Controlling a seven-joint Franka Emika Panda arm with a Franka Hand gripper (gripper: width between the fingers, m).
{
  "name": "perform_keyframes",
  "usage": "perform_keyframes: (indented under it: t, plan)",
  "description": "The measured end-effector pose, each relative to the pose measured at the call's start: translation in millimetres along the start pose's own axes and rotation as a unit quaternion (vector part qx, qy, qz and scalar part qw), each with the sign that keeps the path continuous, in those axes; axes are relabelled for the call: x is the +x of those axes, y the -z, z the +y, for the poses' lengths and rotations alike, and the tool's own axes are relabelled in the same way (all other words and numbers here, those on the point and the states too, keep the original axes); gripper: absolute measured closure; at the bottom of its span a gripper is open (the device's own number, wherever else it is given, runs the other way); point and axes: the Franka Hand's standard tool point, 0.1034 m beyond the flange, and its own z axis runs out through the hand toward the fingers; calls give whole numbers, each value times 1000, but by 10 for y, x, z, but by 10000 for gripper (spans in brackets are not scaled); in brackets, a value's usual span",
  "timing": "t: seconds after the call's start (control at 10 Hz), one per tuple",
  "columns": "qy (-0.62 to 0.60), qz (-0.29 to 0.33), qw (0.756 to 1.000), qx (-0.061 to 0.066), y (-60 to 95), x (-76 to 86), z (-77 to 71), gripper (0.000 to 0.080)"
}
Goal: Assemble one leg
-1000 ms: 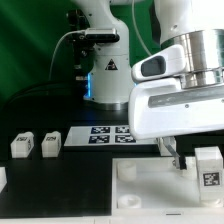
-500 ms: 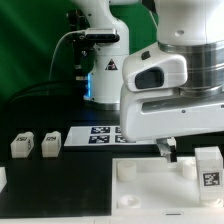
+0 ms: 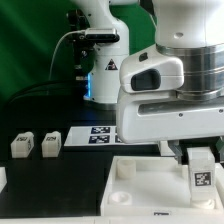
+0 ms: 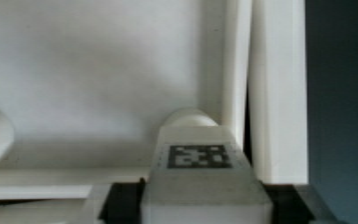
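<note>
White leg (image 3: 203, 166) with black-and-white tag (image 3: 200, 181), white tray top (image 3: 140, 186), black table (image 3: 70, 172)

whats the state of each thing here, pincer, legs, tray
pincer: shut on the gripped leg
gripped leg: upright between the pads, over the tray; lifted or resting, cannot tell
tray: flat on the table
outer spare leg: loose on the table, untouched
inner spare leg: loose on the table, untouched

The fingers (image 4: 126, 203) clamp the tagged leg (image 4: 199, 135) above the white tray (image 4: 87, 70).
</note>
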Motion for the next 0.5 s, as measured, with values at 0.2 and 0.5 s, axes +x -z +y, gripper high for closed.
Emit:
perform_keyframes:
  t: [0.2, 0.5]
  plan:
    - [-108, 0, 994, 1, 0, -1, -7, 507]
    - [-295, 8, 955, 13, -9, 37, -64, 508]
